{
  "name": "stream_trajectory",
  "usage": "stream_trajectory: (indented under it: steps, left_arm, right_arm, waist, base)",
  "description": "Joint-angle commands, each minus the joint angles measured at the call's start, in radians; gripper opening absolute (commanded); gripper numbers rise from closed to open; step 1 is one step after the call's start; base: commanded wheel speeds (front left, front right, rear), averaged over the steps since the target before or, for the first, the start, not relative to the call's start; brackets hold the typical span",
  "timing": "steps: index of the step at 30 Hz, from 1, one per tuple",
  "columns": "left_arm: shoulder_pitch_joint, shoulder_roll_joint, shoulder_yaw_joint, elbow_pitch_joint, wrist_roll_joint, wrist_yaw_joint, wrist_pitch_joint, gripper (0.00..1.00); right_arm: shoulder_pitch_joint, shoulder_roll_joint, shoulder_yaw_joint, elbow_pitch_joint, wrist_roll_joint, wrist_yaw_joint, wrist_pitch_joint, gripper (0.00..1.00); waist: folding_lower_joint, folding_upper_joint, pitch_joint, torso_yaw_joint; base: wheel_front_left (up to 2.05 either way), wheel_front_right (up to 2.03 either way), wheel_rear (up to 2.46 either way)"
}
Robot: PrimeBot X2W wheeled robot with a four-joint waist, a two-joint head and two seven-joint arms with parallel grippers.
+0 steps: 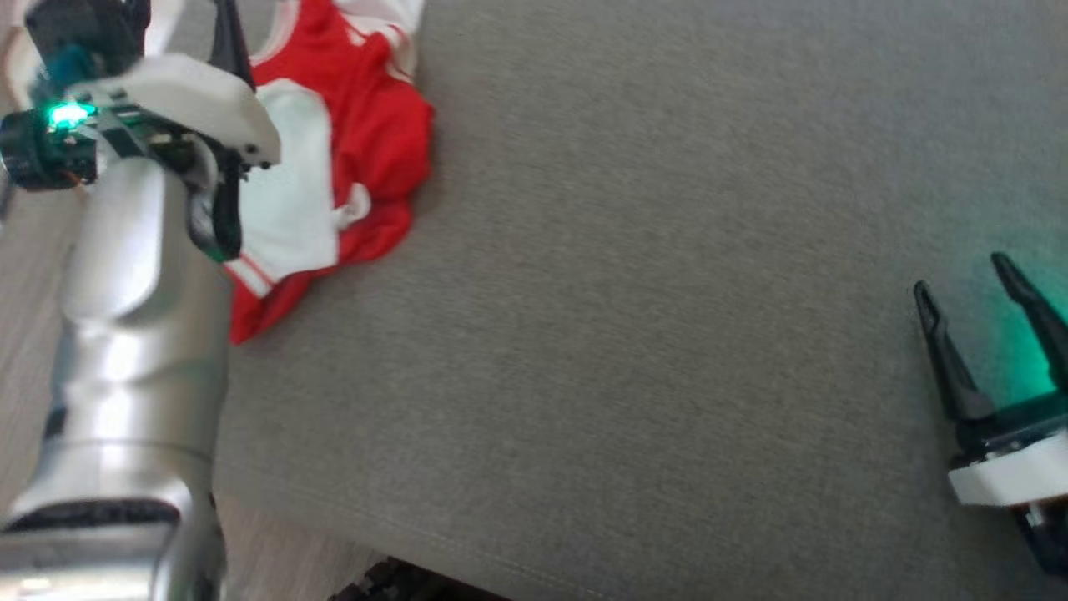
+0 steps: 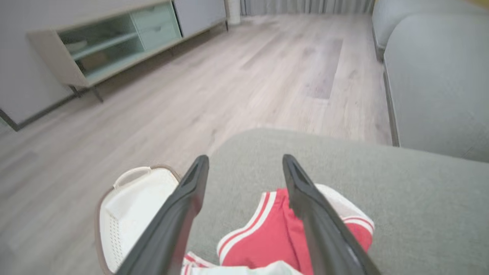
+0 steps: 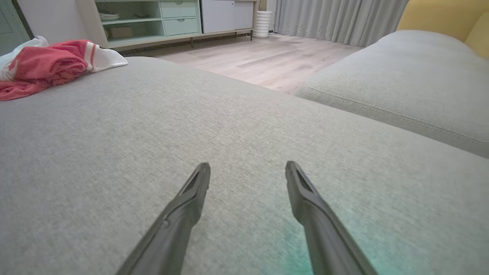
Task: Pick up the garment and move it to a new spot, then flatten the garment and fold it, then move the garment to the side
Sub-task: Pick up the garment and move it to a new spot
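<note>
Lying crumpled near the left edge of the broad grey fabric cushion (image 1: 667, 334), the red-and-white garment with striped trim (image 1: 367, 142) sat in a loose heap. The left gripper (image 2: 244, 162) hung over it with its long dark fingers spread wide and nothing between them; I couldn't tell whether they touched the cloth. Well apart to the right, the right gripper (image 1: 961, 280) hovered low over bare upholstery, its fingers likewise splayed and empty. A white perforated plastic basket (image 2: 126, 214) stood on the pale wooden floor (image 2: 229, 76) just beside the cushion, near the garment.
</note>
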Motion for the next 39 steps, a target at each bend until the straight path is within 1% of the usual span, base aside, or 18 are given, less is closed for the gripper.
stream_trajectory:
  steps: [1, 4, 7, 10, 12, 13, 14, 15, 17, 21, 27, 32, 33, 34, 35, 39]
  left_arm:
    - [-0.031, 0.058, 0.042, 0.017, -0.017, -0.008, 0.029, 1.0]
    - [-0.083, 0.095, 0.065, 0.15, -0.038, -0.008, 0.077, 1.0]
    - [-0.102, 0.112, 0.078, 0.266, -0.057, -0.011, 0.116, 1.0]
    - [-0.104, 0.13, 0.085, 0.352, -0.068, -0.008, 0.135, 1.0]
    - [-0.106, 0.133, 0.093, 0.395, -0.081, -0.016, 0.144, 1.0]
    - [-0.108, 0.134, 0.098, 0.41, -0.089, -0.019, 0.143, 0.98]
    - [-0.11, 0.136, 0.101, 0.421, -0.094, -0.021, 0.138, 0.35]
    - [-0.113, 0.137, 0.101, 0.429, -0.097, -0.024, 0.129, 0.0]
    - [-0.119, 0.14, 0.1, 0.433, -0.099, -0.03, 0.092, 0.0]
    - [-0.145, 0.158, 0.083, 0.416, -0.082, -0.03, -0.025, 0.0]
    - [-0.192, 0.186, 0.04, 0.4, -0.046, -0.048, -0.13, 0.0]
    - [-0.219, 0.203, -0.024, 0.373, 0.001, -0.081, -0.18, 0.0]
    - [-0.219, 0.203, -0.024, 0.373, 0.001, -0.081, -0.18, 0.0]
    - [-0.223, 0.202, -0.036, 0.367, 0.008, -0.089, -0.184, 0.0]
    - [-0.23, 0.198, -0.064, 0.352, 0.023, -0.103, -0.192, 0.0]
    - [-0.24, 0.177, -0.112, 0.315, 0.031, -0.126, -0.197, 0.0]
  right_arm:
    - [-0.002, -0.031, 0.014, -0.036, 0.004, 0.007, -0.011, 1.0]
    - [-0.005, -0.043, 0.007, -0.051, 0.005, 0.007, -0.011, 1.0]
    - [-0.008, -0.045, 0.007, -0.061, 0.003, 0.007, -0.011, 1.0]
    - [-0.013, -0.041, 0.011, -0.068, 0.002, 0.007, -0.011, 1.0]
    - [-0.017, -0.039, 0.008, -0.07, 0.001, 0.007, -0.011, 1.0]
    - [-0.019, -0.037, 0.006, -0.071, 0.001, 0.007, -0.011, 1.0]
    - [-0.02, -0.036, 0.003, -0.072, 0.0, 0.007, -0.011, 1.0]
    - [-0.02, -0.034, 0.001, -0.073, 0.0, 0.007, -0.011, 1.0]
    - [-0.021, -0.032, 0.0, -0.073, -0.001, 0.007, -0.011, 1.0]
    - [-0.03, -0.009, 0.009, -0.064, -0.002, 0.007, -0.011, 1.0]
    - [-0.046, 0.061, 0.041, -0.035, -0.001, 0.007, -0.011, 1.0]
    - [-0.043, 0.141, 0.06, -0.006, 0.002, 0.007, -0.011, 1.0]
    - [-0.043, 0.141, 0.06, -0.006, 0.002, 0.007, -0.011, 1.0]
    - [-0.038, 0.156, 0.062, 0.0, 0.002, 0.007, -0.011, 1.0]
    - [-0.022, 0.187, 0.061, 0.01, 0.002, 0.007, -0.011, 1.0]
    - [0.017, 0.237, 0.064, 0.02, -0.001, 0.007, -0.011, 1.0]
  waist:
    - [-0.0004, 0.0, 0.045, -0.046]
    - [-0.0004, 0.0, 0.066, -0.075]
    - [-0.0004, 0.0, 0.078, -0.102]
    - [-0.0004, 0.0, 0.086, -0.126]
    - [-0.0004, 0.0, 0.091, -0.136]
    - [-0.0004, 0.0, 0.092, -0.139]
    - [-0.0004, 0.0, 0.094, -0.142]
    - [-0.0004, 0.0, 0.096, -0.144]
    - [-0.0004, 0.0, 0.097, -0.147]
    - [-0.0004, 0.0, 0.07, -0.156]
    - [-0.0004, 0.0, -0.051, -0.202]
    - [-0.0004, 0.0, -0.184, -0.276]
    - [-0.0004, 0.0, -0.184, -0.276]
    - [-0.0004, 0.0, -0.211, -0.294]
    - [-0.0004, 0.0, -0.264, -0.328]
    - [-0.0004, 0.0, -0.356, -0.406]
  base:
    - [0.0, 0.0, 0.0]
    - [0.0, 0.0, 0.0]
    - [0.0, 0.0, 0.0]
    - [0.0, 0.0, 0.0]
    - [0.0, 0.0, 0.0]
    - [0.0, 0.0, 0.0]
    - [0.0, 0.0, 0.0]
    - [0.0, 0.0, 0.0]
    - [0.0, 0.0, 0.0]
    - [0.0, 0.0, 0.0]
    - [0.0, 0.0, 0.0]
    - [0.0, 0.0, 0.0]
    - [0.0, 0.0, 0.0]
    - [0.0, 0.0, 0.0]
    - [0.0, 0.0, 0.0]
    - [0.0, 0.0, 0.0]
